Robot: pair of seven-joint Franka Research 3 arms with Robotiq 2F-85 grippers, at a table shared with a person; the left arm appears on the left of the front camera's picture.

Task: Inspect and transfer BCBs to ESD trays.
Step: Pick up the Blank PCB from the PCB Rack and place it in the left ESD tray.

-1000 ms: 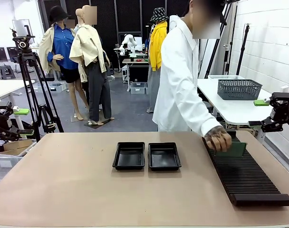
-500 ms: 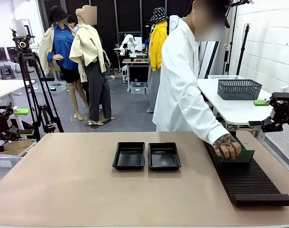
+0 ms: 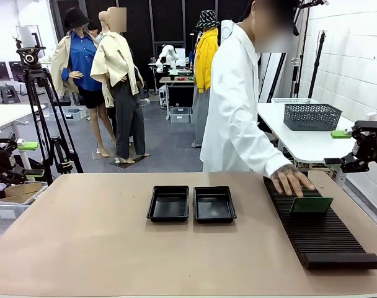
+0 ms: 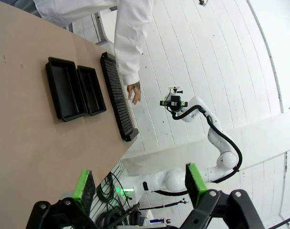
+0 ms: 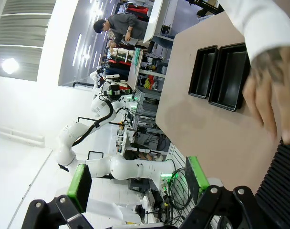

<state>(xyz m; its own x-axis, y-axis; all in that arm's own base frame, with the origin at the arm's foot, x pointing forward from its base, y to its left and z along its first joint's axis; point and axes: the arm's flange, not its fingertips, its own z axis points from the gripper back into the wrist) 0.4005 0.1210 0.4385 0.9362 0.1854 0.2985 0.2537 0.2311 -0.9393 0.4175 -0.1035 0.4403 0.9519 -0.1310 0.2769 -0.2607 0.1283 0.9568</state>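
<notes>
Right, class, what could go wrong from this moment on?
1. The board stands on edge in the rack, with the person's hand close by. A reach by the open right gripper now might hit that hand.
2. Standing on edge, the board may tip if nudged.
3. The trays sit side by side, so a lowered board could catch on the neighbouring rims.

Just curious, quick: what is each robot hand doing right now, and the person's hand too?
Robot's left hand: open, empty.
Robot's right hand: open, empty.
Person's hand: open, holding nothing, by the green board standing in the black rack.
</notes>
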